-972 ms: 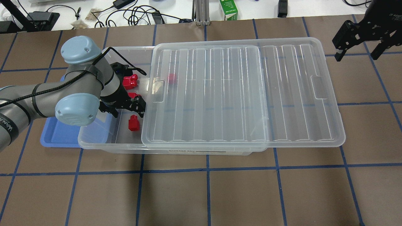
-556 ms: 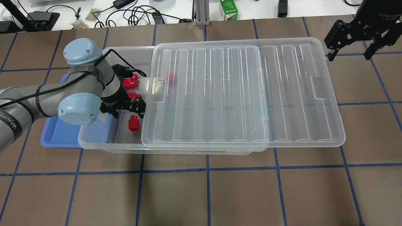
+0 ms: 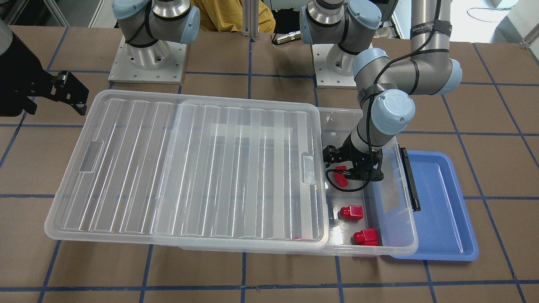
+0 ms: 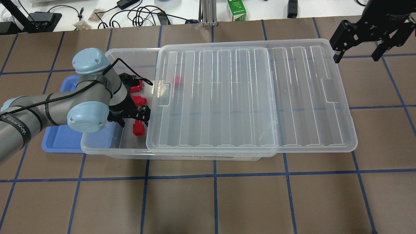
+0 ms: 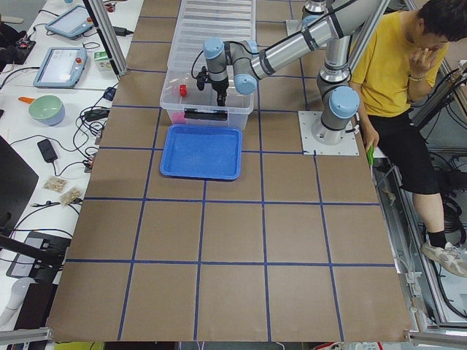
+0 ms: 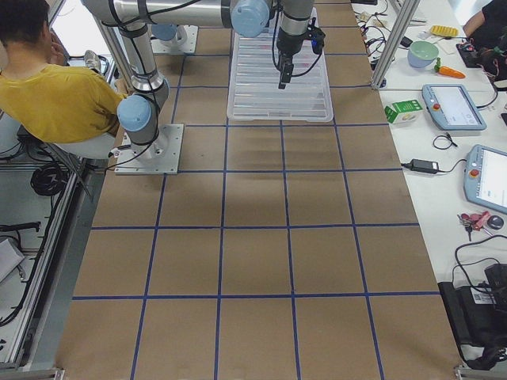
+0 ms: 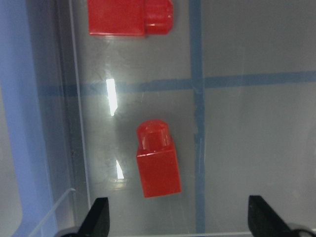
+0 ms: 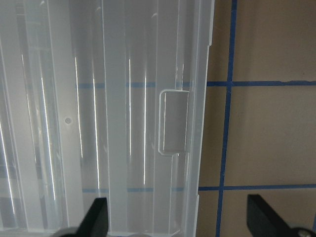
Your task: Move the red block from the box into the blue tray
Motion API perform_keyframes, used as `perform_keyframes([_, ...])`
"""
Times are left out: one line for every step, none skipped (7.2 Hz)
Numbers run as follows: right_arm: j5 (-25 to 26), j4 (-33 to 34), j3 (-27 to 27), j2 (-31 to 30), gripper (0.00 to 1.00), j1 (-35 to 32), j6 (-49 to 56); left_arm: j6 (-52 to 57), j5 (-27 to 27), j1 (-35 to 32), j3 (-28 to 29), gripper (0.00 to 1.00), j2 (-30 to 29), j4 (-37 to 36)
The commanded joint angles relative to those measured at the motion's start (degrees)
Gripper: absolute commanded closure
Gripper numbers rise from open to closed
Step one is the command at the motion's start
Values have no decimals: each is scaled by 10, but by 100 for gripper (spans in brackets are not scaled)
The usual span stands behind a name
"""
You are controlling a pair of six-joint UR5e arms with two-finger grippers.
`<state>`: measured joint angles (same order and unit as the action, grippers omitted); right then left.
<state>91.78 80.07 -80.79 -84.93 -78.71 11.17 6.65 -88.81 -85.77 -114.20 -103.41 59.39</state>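
The clear box has its ribbed lid slid aside, so its left end is uncovered. Three red blocks lie there; a fourth shows dimly under the lid. My left gripper is open and empty inside the uncovered end, low over the block nearest the robot, which lies between its fingertips. The blue tray lies partly under the box's left end. My right gripper is open and empty, raised over the lid's far right corner.
The box's black latch is on the end wall beside the tray. A green carton and cables lie beyond the table's far edge. A person in yellow sits behind the robot bases. The right wrist view shows the lid's edge tab.
My left gripper has come lower over the same red block. My right gripper has moved left toward the lid's corner.
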Motion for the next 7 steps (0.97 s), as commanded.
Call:
perform_keyframes([-5, 1, -1, -3, 0, -4, -9, -4, 1, 9, -2, 0, -6, -2])
perform_keyframes([-5, 2, -2, -1, 0, -9, -21, -8, 4, 9, -5, 0, -11, -2])
perform_keyframes([-5, 0, -2, -1, 0, -12, -35, -8, 4, 9, -5, 0, -19, -6])
perform_keyframes([-5, -2, -3, -1, 0, -22, -37, -8, 4, 9, -5, 0, -28, -14])
perform_keyframes([-5, 3, -3, 2, 0, -31, -40, -9, 1, 9, -5, 0, -35, -22])
perform_keyframes([-4, 3, -6, 3, 0, -39, -57, -9, 0, 9, -10, 0, -36, -22])
perform_keyframes([-3, 3, -9, 2, 0, -39, -57, -9, 0, 10, -19, 0, -36, -22])
